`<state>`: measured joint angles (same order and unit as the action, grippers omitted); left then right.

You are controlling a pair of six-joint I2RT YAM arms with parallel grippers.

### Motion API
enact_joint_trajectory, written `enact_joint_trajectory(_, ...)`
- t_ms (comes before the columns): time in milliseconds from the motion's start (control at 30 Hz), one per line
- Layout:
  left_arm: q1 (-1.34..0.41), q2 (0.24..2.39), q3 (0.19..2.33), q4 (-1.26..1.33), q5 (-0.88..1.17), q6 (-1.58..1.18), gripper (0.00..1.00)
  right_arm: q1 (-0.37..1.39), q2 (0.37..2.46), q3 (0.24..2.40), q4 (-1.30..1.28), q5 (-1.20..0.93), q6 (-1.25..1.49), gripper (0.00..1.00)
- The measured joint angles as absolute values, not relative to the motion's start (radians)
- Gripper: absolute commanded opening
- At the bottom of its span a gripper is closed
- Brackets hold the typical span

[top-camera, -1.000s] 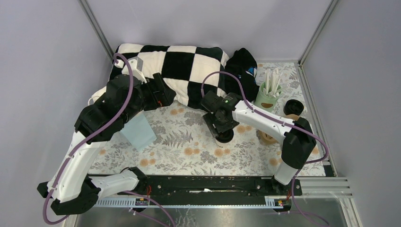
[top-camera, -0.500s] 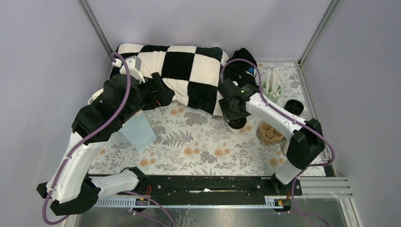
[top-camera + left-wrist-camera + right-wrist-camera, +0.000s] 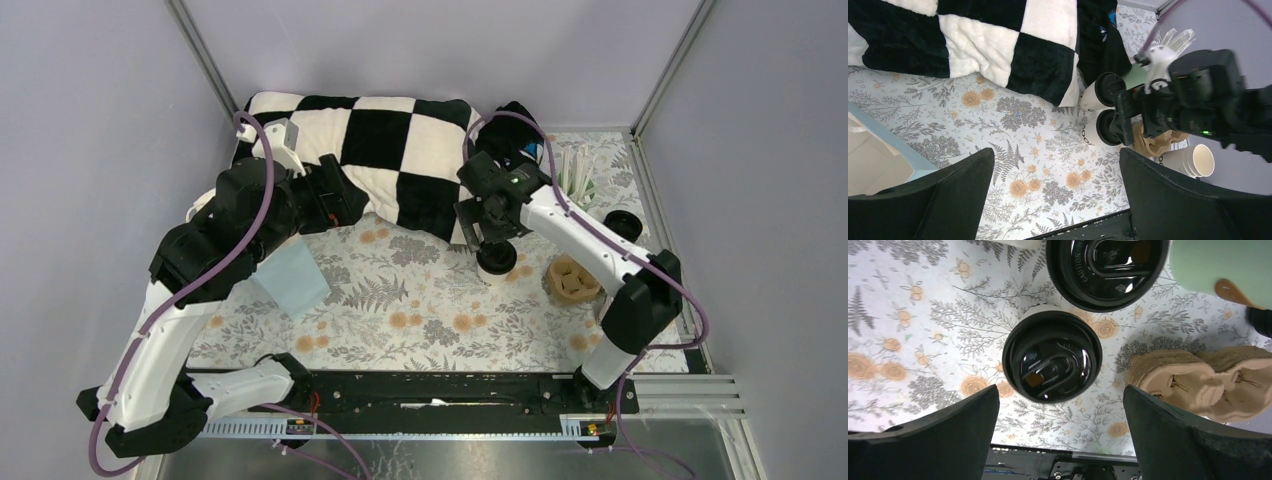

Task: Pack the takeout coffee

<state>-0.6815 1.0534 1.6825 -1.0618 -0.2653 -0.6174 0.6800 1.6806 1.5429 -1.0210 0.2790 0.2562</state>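
The floral bench (image 3: pixel 400 300) carries a black-and-white checked blanket (image 3: pixel 390 140) along its far side, with a pale blue bag (image 3: pixel 292 282) toward the left and a brown pulp carrier (image 3: pixel 572 280) toward the right. The left arm reaches out beside the bag. The left fingers (image 3: pixel 1057 152) are spread wide over bare bench and have hold of nothing. The right arm leans in over the middle-right. Directly under it stands the takeout coffee (image 3: pixel 1052 356), a white cup with a black lid, upright on the bench and just beside the carrier. A second coffee (image 3: pixel 1107 267) stands close behind it, next to a mint-green cup (image 3: pixel 1228 265). The right fingers (image 3: pixel 1060 395) hang above the nearer lid, opened well past its rim on both sides and touching nothing. The step in hand looks like the retreat from that nearer cup, just set down, with packing not yet begun. The next move calls for the open right fingers to leave the cup, clear of the neighbouring cup. The nearer cup stays where it stands; whether the carrier or the bag comes next cannot be told.
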Motion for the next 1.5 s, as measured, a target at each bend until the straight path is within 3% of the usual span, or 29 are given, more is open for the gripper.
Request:
enact_joint_trajectory(100,-0.682,1.056,1.682,-1.062,-0.262,-0.607,0.99,0.670,1.636,1.592,-1.068,0.278,0.269,0.95)
enact_joint_trajectory(200,-0.682,1.060,1.682,-1.061,-0.259,-0.598,0.99,0.601,1.493,1.551,-1.100,0.265,0.286,0.81)
enact_joint_trajectory(367,-0.682,1.079,1.683,-1.049,-0.224,-0.567,0.99,0.323,1.246,1.361,-1.126,0.254,0.323,0.75)
enact_joint_trajectory(600,-0.682,1.120,1.674,-1.015,-0.159,-0.504,0.99,0.201,1.240,1.035,-1.001,0.101,0.376,0.60)
enact_joint_trajectory(833,-0.670,1.119,1.634,-0.980,-0.104,-0.444,0.99,0.133,1.173,0.828,-0.801,-0.011,0.424,0.59)
enact_joint_trajectory(1067,-0.647,1.119,1.634,-0.973,-0.089,-0.386,0.99,0.096,1.196,0.822,-0.655,-0.028,0.423,0.59)
enact_joint_trajectory(1500,-0.641,1.132,1.656,-0.978,-0.089,-0.343,0.99,0.080,1.215,0.897,-0.643,-0.009,0.395,0.59)
